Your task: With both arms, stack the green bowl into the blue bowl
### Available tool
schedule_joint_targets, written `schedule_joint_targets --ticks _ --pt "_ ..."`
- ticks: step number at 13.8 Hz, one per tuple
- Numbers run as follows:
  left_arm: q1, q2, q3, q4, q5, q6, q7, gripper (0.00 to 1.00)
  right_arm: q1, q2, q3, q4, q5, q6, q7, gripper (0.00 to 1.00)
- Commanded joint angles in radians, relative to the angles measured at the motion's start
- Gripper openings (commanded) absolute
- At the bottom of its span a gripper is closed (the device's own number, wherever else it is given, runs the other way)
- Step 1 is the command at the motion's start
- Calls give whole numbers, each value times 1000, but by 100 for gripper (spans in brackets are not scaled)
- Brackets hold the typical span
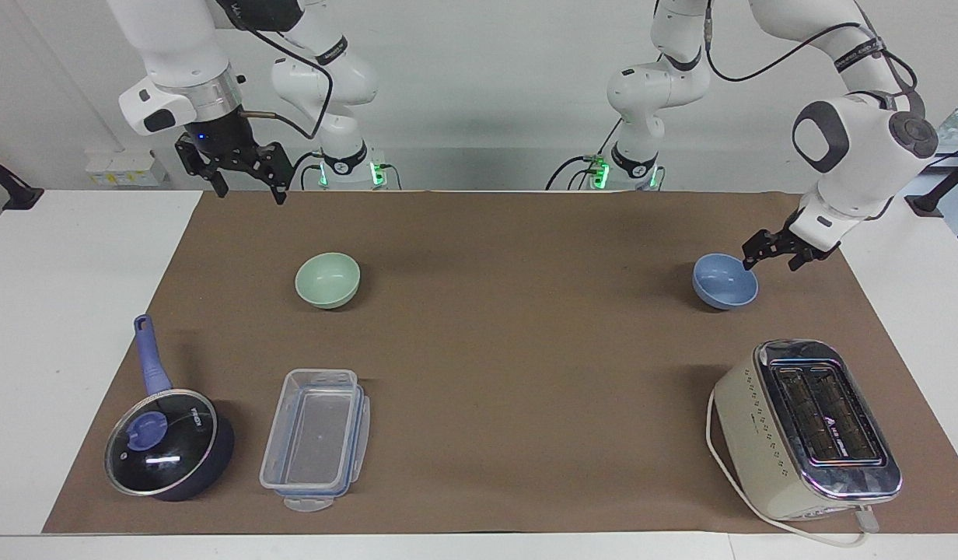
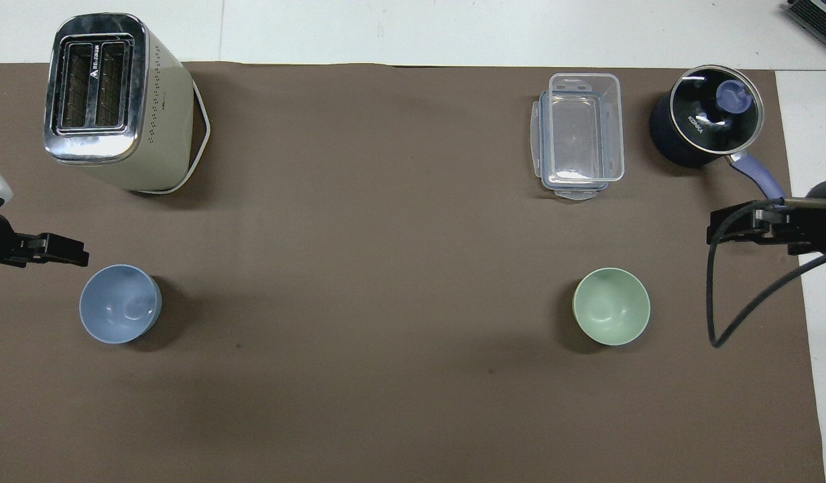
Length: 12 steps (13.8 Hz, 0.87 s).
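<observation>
While the left gripper (image 1: 773, 255) hangs, fingers apart, beside the smooth round blue bowl (image 1: 725, 281) near the left arm's table edge, the right gripper (image 1: 244, 181) waits, open. From overhead, the matte green bowl (image 2: 611, 315) sits near the right arm's edge.

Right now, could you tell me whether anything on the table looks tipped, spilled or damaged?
Nothing stands out. The green bowl and blue bowl sit upright and empty on the mat, apart from each other. The saucepan has its lid on, and the toaster and clear container look intact.
</observation>
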Motion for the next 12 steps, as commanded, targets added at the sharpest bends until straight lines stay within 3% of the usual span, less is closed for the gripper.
schedule_joint_targets --ticks 1,10,11,12 --pt "40 -37 -9 -108 -28 98 60 100 -13 -14 5 -12 16 1 16 100" --pt "57 -26 -9 -295 -45 287 77 100 -12 -14 5 -12 16 1 15 100" --pt "56 -20 -11 -311 -45 303 77 92 -13 -14 5 -12 16 1 16 100" --pt "51 -20 -9 -326 -45 322 77 58 -13 -14 5 -12 16 1 16 100"
